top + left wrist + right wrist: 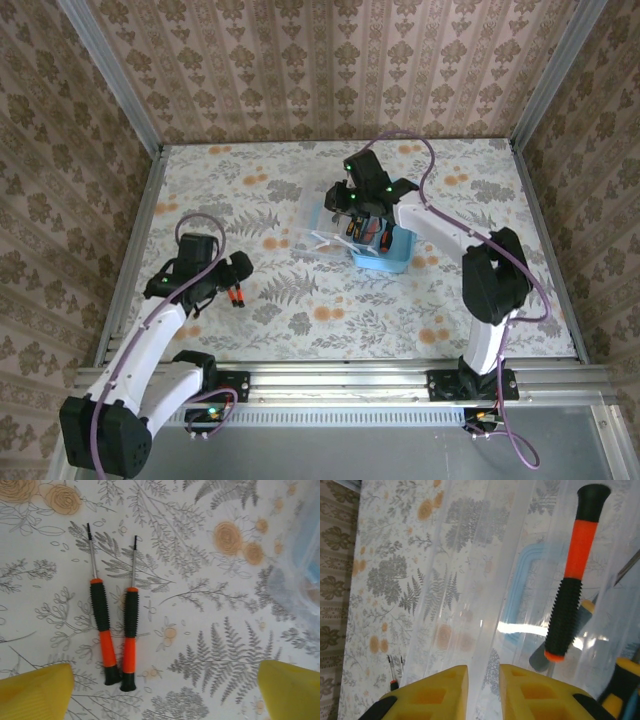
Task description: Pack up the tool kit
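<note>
floral-patterned table: two slim orange-and-black screwdrivers lie parallel near its left edge, under the wide-open, empty left gripper, long axes crossing its closing line. light-blue translucent plastic case sits mid-table under the nearly closed right gripper; grip unclear.

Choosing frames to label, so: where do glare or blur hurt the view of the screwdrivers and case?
Left wrist: both loose screwdrivers sharp, the case at the right edge a blur. Right wrist: a white glare streak on the clear lid, yet the orange-and-black screwdriver reads crisply. Top external: evenly lit, everything small.
</note>
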Robot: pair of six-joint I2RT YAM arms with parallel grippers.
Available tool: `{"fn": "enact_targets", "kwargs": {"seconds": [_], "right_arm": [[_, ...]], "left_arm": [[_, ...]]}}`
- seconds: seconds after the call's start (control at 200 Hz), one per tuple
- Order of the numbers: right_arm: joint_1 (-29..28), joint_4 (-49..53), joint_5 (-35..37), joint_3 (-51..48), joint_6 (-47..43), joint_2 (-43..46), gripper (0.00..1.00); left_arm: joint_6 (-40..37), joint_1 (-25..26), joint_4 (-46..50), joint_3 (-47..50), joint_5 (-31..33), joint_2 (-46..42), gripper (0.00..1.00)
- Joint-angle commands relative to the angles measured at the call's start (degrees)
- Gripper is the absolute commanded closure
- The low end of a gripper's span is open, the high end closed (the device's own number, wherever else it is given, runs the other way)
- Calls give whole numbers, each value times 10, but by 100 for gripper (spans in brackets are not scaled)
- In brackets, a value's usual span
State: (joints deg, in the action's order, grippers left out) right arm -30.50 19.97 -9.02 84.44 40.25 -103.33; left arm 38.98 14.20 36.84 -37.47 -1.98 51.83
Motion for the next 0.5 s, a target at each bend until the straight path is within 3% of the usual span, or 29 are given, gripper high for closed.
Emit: {"fn": "enact_targets", "kwargs": {"seconds": [0.0,0.045,0.115,0.17,0.495], "right_arm": [[-4,-5,10,-39,-20,88,72],[-7,-22,-2,-65,-25,111,70],[-12,-29,-16,-97,-34,141,68],[-16,-31,-22,-123,-38,163,66],[-20,-42,-10,-228,-32,256,65]], "left_arm": [[-22,-8,-6,-25,24,42,14],[-26,-11,-10,-30,31,66,20],[-29,-16,-28,-34,32,99,40],[-29,-18,-41,-35,39,122,49],[-35,-38,-68,-27,61,208,59]]}}
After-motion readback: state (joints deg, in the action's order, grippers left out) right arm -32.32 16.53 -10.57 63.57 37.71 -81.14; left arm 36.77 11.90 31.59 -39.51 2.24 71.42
